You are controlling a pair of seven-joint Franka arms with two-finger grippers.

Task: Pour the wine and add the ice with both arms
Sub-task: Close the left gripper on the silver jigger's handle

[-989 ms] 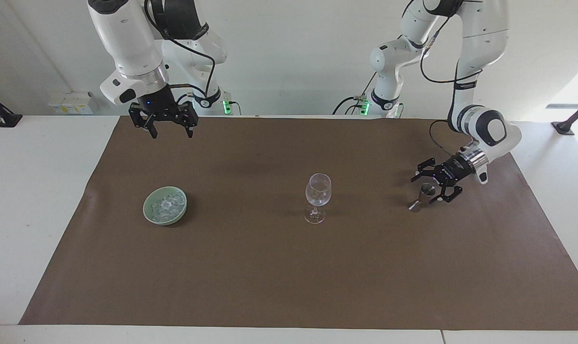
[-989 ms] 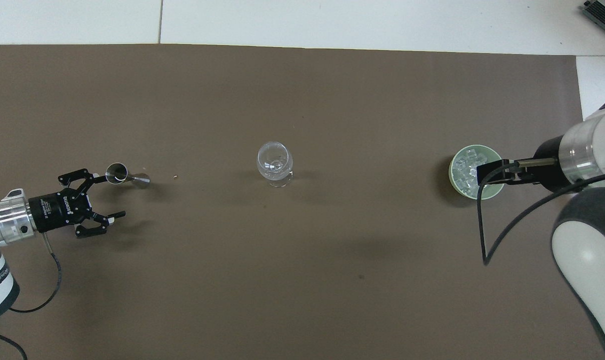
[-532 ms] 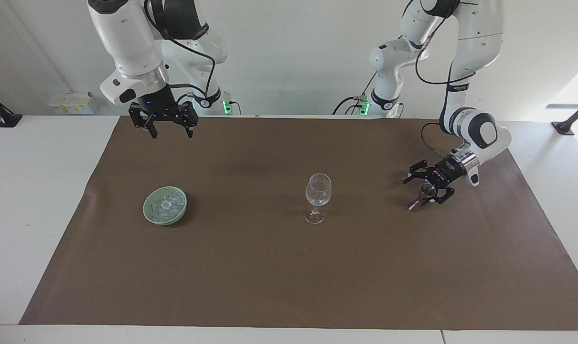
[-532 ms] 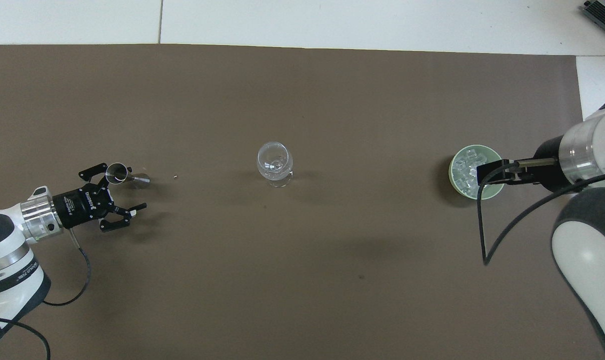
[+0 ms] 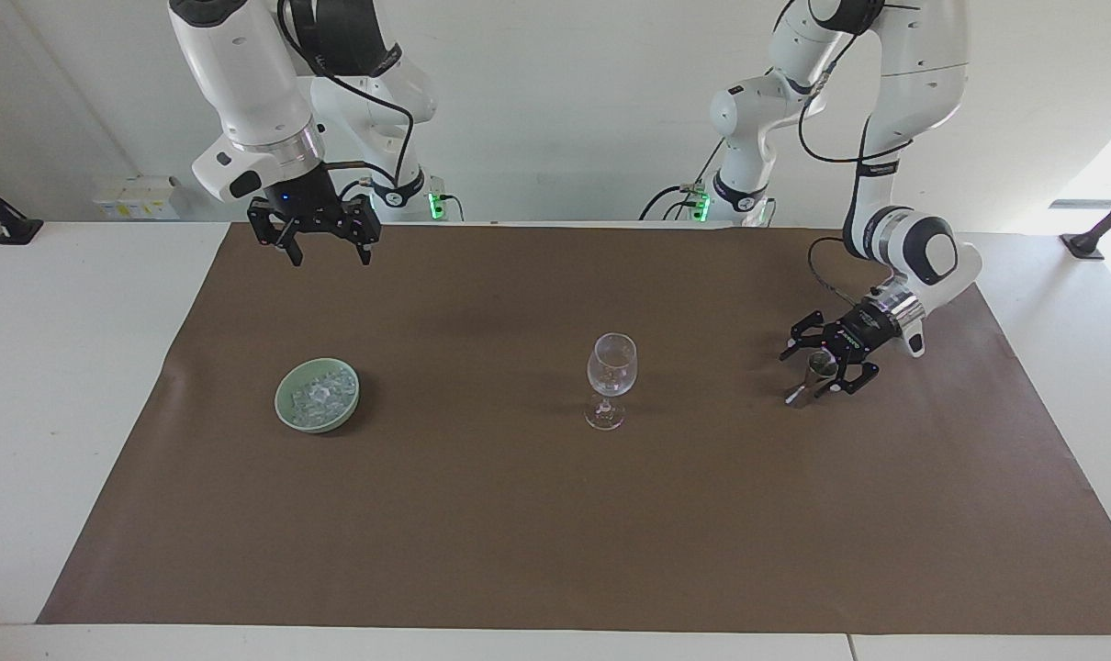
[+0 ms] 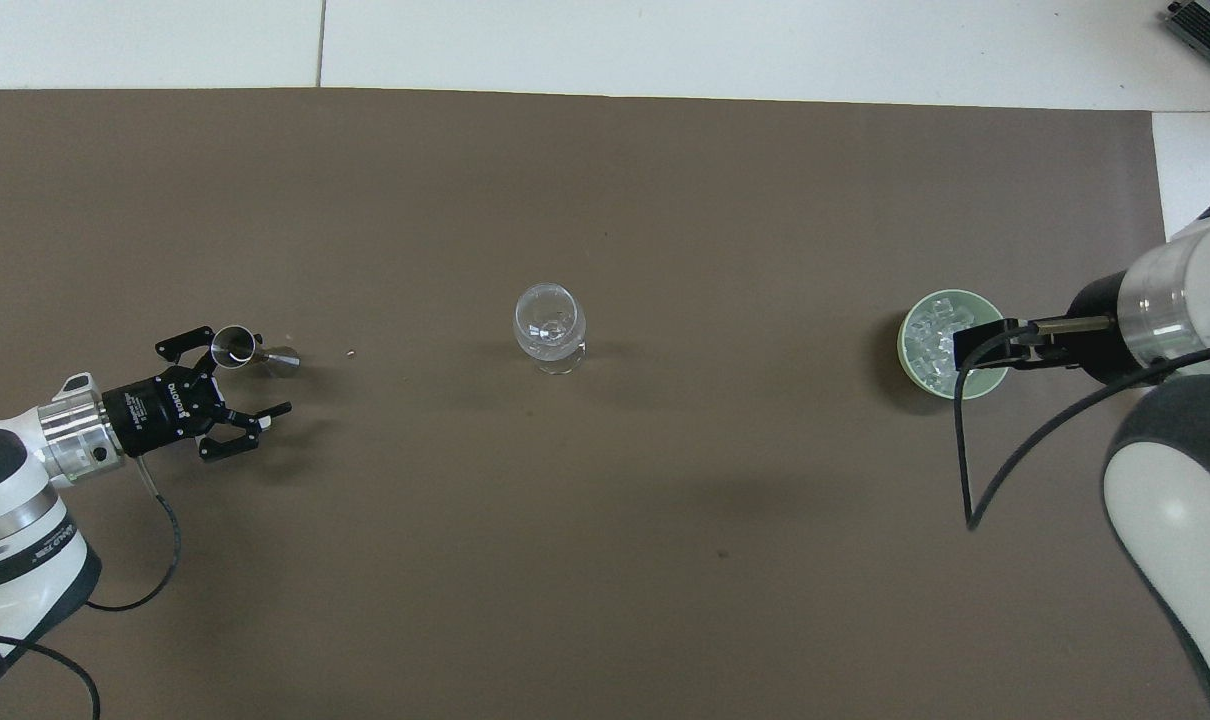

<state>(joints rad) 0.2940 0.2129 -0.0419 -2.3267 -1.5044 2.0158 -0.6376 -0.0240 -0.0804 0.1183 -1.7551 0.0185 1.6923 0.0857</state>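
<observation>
Clock directions refer to the overhead view, with 12 o'clock pointing away from the robots.

1. The right gripper (image 5: 317, 250) hangs idle, raised high above the brown paper mat (image 5: 555, 532), and in the overhead view covers the right edge of the pale green round bowl (image 6: 909, 362). Its jaws are spread wide and hold nothing.
2. The left gripper (image 6: 247, 371) is low over the mat. Its jaws are apart and straddle the small steel double-cone measuring cup (image 6: 233, 346). Whether a finger touches the cup cannot be told.
3. The measuring cup stands on the mat at 9 o'clock from the clear stemmed wine glass (image 6: 549, 326), well apart from it.
4. The wine glass stands upright at mid-mat.
5. The bowl sits at 3 o'clock from the glass, well apart.
6. The ice (image 6: 931, 332), small clear cubes, lies heaped inside the bowl.
</observation>
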